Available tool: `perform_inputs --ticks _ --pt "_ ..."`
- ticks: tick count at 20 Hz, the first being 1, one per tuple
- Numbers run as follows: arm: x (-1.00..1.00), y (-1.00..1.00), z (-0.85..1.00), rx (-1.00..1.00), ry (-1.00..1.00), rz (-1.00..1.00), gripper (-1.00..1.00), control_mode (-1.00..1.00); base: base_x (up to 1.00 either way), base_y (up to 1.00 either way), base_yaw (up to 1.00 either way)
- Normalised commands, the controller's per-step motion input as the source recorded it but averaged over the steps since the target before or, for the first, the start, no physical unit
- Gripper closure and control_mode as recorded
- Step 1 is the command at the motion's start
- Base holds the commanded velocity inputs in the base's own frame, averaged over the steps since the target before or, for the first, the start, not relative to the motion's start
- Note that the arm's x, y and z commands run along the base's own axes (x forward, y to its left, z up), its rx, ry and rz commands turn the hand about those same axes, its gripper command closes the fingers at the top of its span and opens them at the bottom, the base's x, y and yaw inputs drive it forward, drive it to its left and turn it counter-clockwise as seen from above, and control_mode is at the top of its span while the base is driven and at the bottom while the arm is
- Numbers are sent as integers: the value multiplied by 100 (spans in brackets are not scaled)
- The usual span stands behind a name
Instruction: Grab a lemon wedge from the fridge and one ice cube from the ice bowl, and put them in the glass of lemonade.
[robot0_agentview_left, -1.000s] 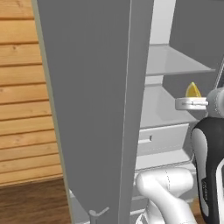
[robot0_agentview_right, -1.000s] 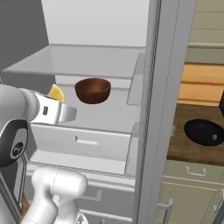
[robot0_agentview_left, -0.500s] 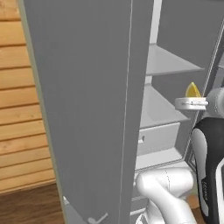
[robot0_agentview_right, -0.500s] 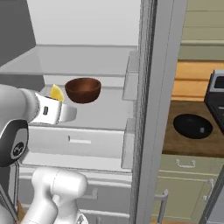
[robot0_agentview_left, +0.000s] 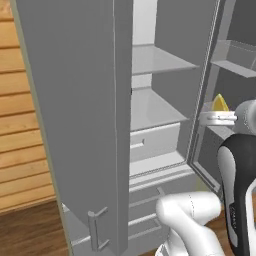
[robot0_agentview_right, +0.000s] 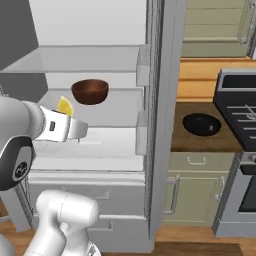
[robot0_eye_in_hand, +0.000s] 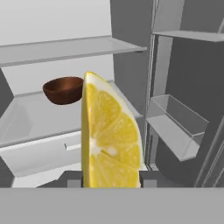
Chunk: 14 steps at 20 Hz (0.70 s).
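Nearest to us, in the lower centre of the hand view, our two-finger gripper (robot0_eye_in_hand: 110, 183) is closed partway on the bright yellow lemon wedge (robot0_eye_in_hand: 110, 140), which stands upright between the jaws with its cut face toward the camera; we judge the pinch sits low on the fruit so that most of the wedge rises clear of the fingers and can drop freely later. In the right base view the same wedge (robot0_agentview_right: 65, 106) peeks above the white hand at middle left, and in the left base view it (robot0_agentview_left: 219, 103) shows at the right edge, so we hold it in front of the tall plain grey fridge (robot0_agentview_right: 160, 125), outside the shelves and not resting on anything. Behind it, at upper left of the hand view, a round brown wooden bowl (robot0_eye_in_hand: 64, 89) sits on the pale middle shelf (robot0_eye_in_hand: 26, 120), apart from our load. Farther off, at centre right of the right base view, the shallow all-black ice bowl (robot0_agentview_right: 201, 124) lies on the brown wooden counter (robot0_agentview_right: 220, 142) beside the black stove (robot0_agentview_right: 240, 107); we take that to be the side we must head for, with the ice cube not yet fetched.
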Motion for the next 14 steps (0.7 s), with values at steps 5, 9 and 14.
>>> perform_inputs --ticks 5,9,14 --pt "0 0 0 0 0 0 100 100 -41 0 -19" --pt "0 0 0 0 0 0 100 100 -41 5 -19" --pt "0 0 0 0 0 0 100 100 -54 11 -19"
